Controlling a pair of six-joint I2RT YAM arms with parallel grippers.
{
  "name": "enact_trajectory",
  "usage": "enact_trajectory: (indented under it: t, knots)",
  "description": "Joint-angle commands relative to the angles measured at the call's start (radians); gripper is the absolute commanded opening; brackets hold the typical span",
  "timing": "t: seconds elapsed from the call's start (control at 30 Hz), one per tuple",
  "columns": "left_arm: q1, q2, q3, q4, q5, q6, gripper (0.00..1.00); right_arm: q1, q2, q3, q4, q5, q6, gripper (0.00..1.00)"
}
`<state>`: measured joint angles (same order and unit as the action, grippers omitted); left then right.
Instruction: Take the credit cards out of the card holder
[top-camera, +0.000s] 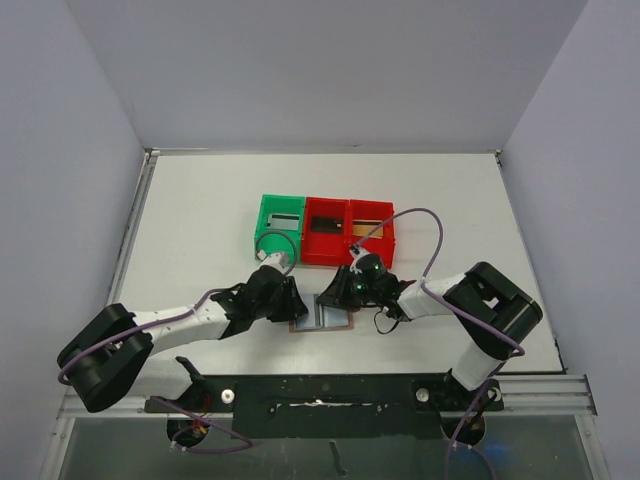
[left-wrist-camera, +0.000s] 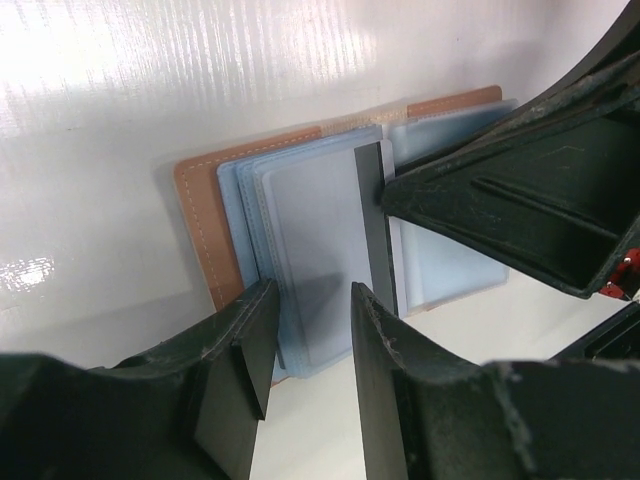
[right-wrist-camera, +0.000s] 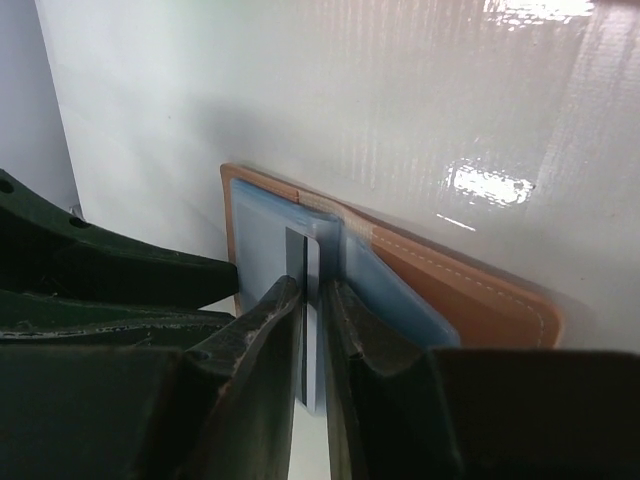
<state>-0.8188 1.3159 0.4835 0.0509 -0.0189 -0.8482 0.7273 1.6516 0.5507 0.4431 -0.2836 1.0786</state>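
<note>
The card holder (top-camera: 330, 318) lies opened flat on the white table (top-camera: 200, 220), close to the near edge and in front of the red and green bins (top-camera: 325, 232). It sits between the left gripper (top-camera: 288, 300) and the right gripper (top-camera: 350, 288), which meet over it. Its long axis runs left to right across the table. The fold points away from the arms and the inner pockets face up.

In the left wrist view the brown outer border frames stacked pale blue pockets. A white credit card (left-wrist-camera: 372, 230) with a dark stripe rises near the fold, with the right gripper's tip on its upper edge. The left gripper's fingers (left-wrist-camera: 250, 340) stand spread over the left half, and nothing is clamped between them.

In the right wrist view that gripper's fingers are drawn almost together, pinching the thin card edge-on just above the pockets, with the brown flap off to the right.

The holder looks light and limp, so it would probably lift or slide along with the card unless its outer flap is pressed down. The card seems stiff and slick, best held by its exposed short edge and drawn straight along the pocket's opening.
</note>
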Motion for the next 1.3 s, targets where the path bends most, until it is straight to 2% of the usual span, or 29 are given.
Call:
enact_trajectory:
  t: [0.0,0.1,0.17,0.27,0.7,0.9,1.03,1.27]
  knots:
    - [-0.01,-0.015,-0.011,0.009,-0.019,-0.025,0.34,0.01,-0.027,0.009,0.033,-0.093,-0.09,0.16]
    - [-0.01,-0.001,-0.003,-0.003,-0.023,-0.019,0.34,0.01,-0.029,0.018,0.003,-0.115,-0.132,0.12]
    - [-0.01,0.01,0.004,-0.012,-0.029,-0.017,0.34,0.007,-0.034,0.018,-0.021,-0.108,-0.142,0.05]
    - [-0.012,0.027,0.018,-0.045,-0.048,-0.016,0.38,-0.009,-0.04,0.007,-0.025,-0.111,-0.145,0.0]
    - [-0.032,0.089,0.026,-0.097,-0.089,-0.014,0.37,-0.101,-0.087,-0.055,-0.004,-0.225,-0.172,0.0]
    - [-0.042,0.098,0.028,-0.098,-0.093,-0.02,0.37,-0.142,-0.091,-0.09,-0.011,-0.187,-0.121,0.0]
    - [-0.051,0.098,0.025,-0.101,-0.112,-0.032,0.34,-0.138,-0.101,-0.071,-0.071,-0.103,-0.092,0.0]
    - [-0.063,0.051,0.02,-0.103,-0.144,-0.055,0.33,-0.139,-0.103,-0.061,-0.062,-0.139,-0.12,0.0]
